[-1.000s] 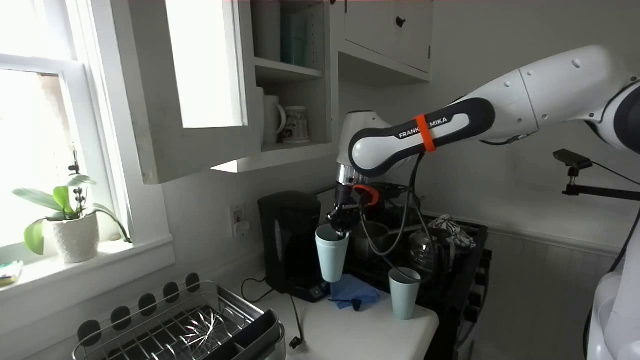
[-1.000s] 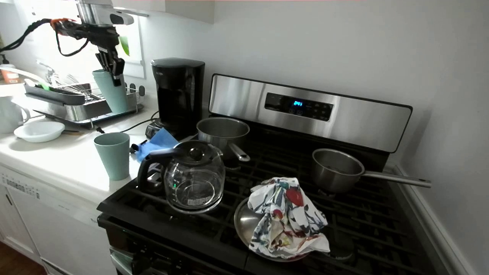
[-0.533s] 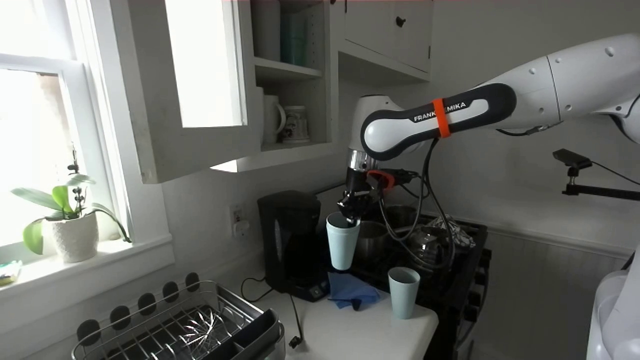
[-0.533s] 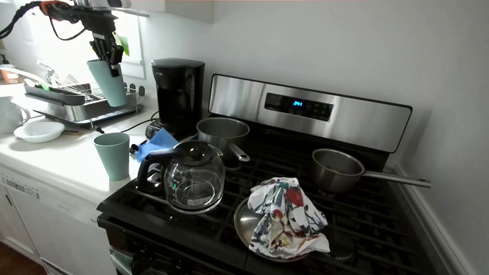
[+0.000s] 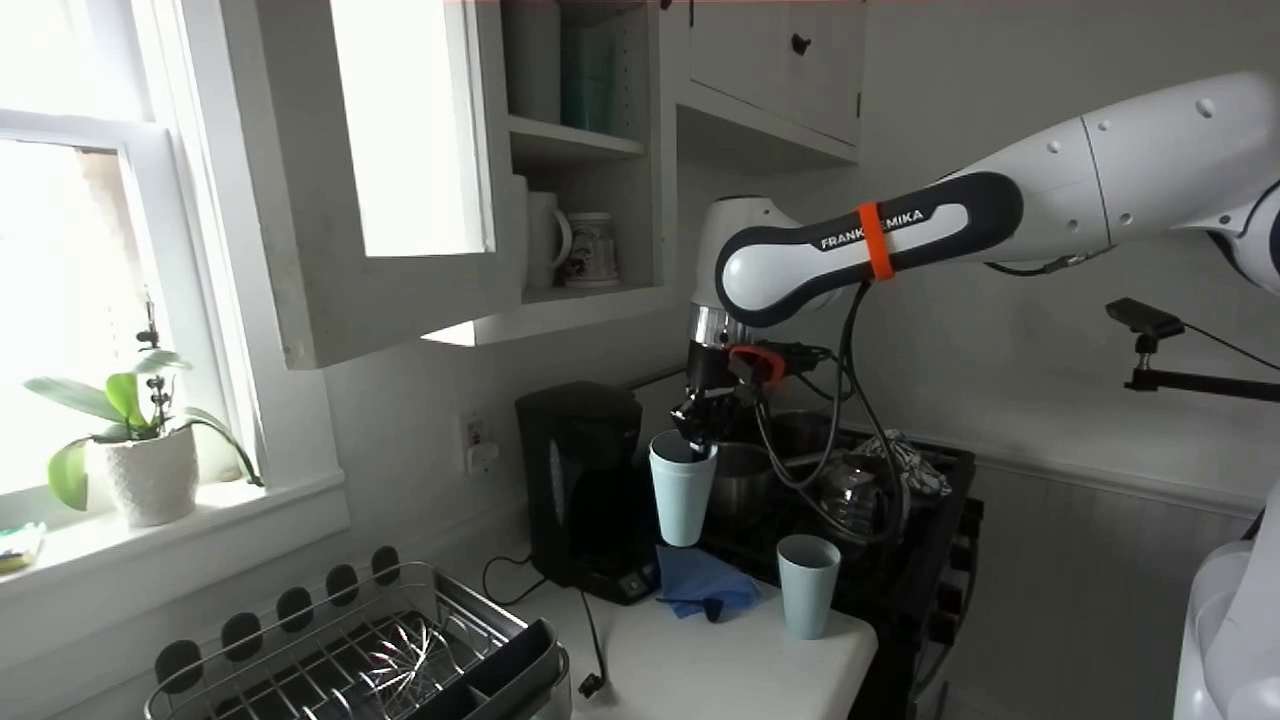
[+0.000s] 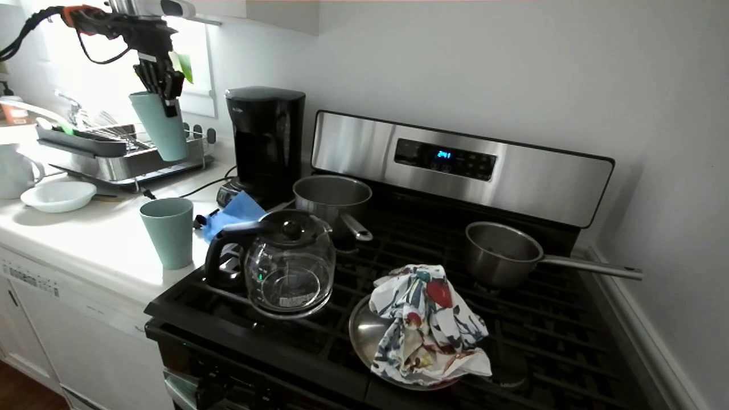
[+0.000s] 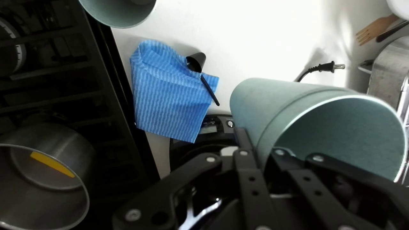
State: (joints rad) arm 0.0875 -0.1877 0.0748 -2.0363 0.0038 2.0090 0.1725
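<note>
Has risen since earlier, pointing down, pinching a tilted tumbler (image 5: pixel 682 500) by the rim in the gripper (image 7: pixel 262 150). Hangs near coffee maker (image 6: pixel 265 142), striped cloth (image 7: pixel 169 95), standing tumbler (image 6: pixel 169 236).

Kitchen. Strong daylight at the window (image 5: pixel 65 310); the white counter (image 6: pixel 97 245) is washed out where it falls. Upper cabinet (image 5: pixel 665 180) has its door (image 5: pixel 400 300) swung open (the panel (image 5: pixel 410 130) glares white from where I stand). Wall (image 5: pixel 1020 330) plain, in grey shade; below its rail (image 5: pixel 1090 487), grooved panelling (image 5: pixel 1080 610). Base cabinet (image 6: pixel 23 347) white, the strip of floor (image 6: pixel 23 393) beneath it reddish brown.
</note>
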